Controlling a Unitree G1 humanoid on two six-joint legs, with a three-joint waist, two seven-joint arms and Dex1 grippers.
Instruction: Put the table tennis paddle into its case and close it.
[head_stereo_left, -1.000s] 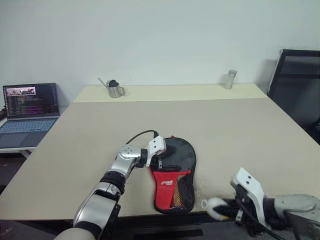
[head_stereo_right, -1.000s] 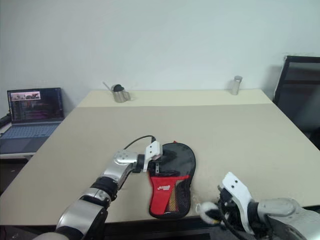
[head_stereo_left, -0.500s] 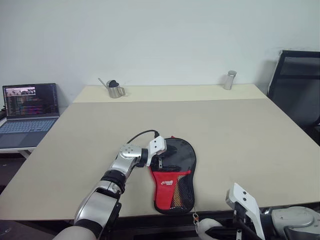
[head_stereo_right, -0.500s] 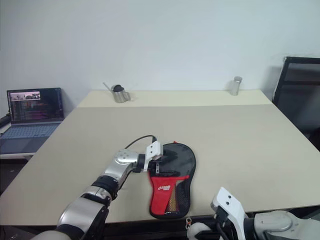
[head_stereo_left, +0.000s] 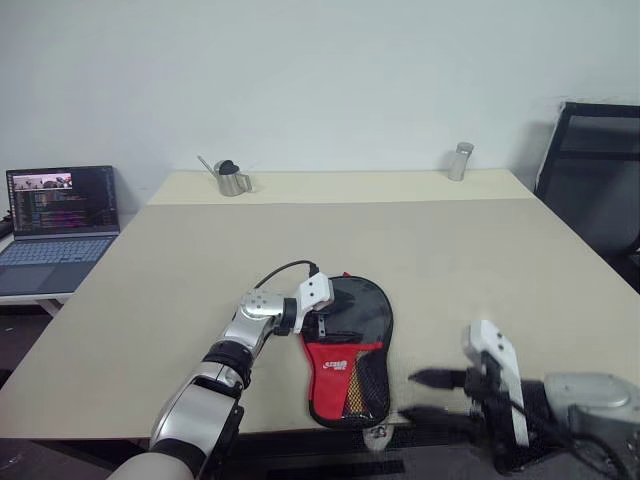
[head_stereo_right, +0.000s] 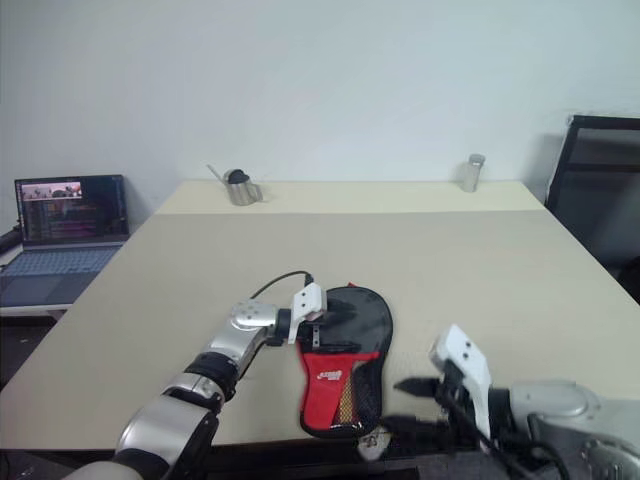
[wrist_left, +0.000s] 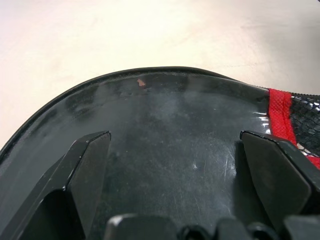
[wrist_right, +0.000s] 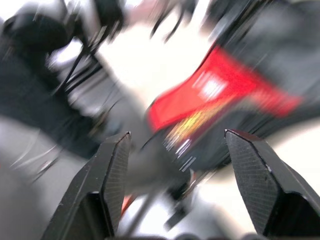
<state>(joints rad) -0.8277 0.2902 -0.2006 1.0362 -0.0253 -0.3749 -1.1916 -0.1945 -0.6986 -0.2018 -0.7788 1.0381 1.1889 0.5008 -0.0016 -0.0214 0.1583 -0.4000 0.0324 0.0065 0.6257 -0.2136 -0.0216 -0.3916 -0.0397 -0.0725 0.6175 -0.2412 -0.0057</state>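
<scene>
Both jaws are standing spread, gripping nothing. The left gripper (head_stereo_left: 322, 322) is pressing down on the glossy black head of the case (head_stereo_left: 349, 347), which is lying flat near the table's (head_stereo_left: 450, 250) front edge; its red mesh end is pointing at the robot. Judging by this, the zipper has been pulled and its pull let go: moving the right gripper away comes next.

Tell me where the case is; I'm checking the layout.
In the left eye view, the case lies near the table's front edge, its red end toward the robot, between the left pincer and the right pincer.
</scene>
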